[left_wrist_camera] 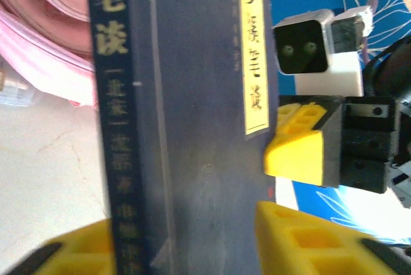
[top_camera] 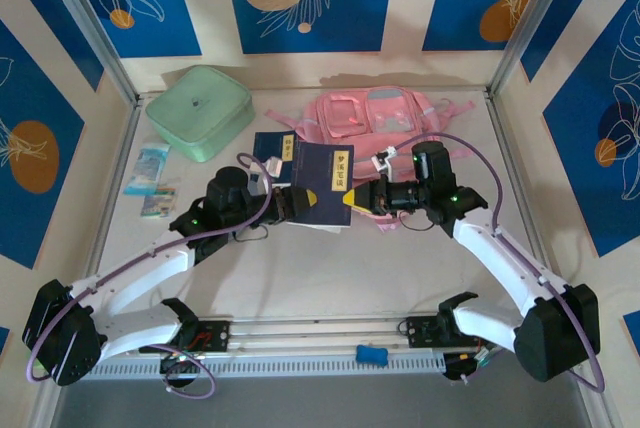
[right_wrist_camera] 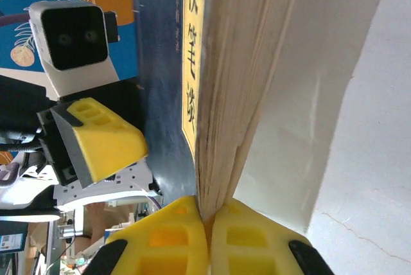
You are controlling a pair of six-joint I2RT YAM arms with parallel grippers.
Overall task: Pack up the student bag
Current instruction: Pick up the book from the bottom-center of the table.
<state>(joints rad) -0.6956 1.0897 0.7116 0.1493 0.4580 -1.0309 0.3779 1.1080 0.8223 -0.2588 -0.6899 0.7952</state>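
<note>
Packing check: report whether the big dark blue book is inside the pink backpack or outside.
Outside. The dark blue book, cover exposed, is in front of the pink backpack, page edge pinched in the jaws of the right gripper.

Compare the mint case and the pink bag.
Case is mint green, bag pink. Case is a boxy square holding its shape; bag is soft and slumped flat. Case sits far left, bag far centre. Both lie at the table's far side.
</note>
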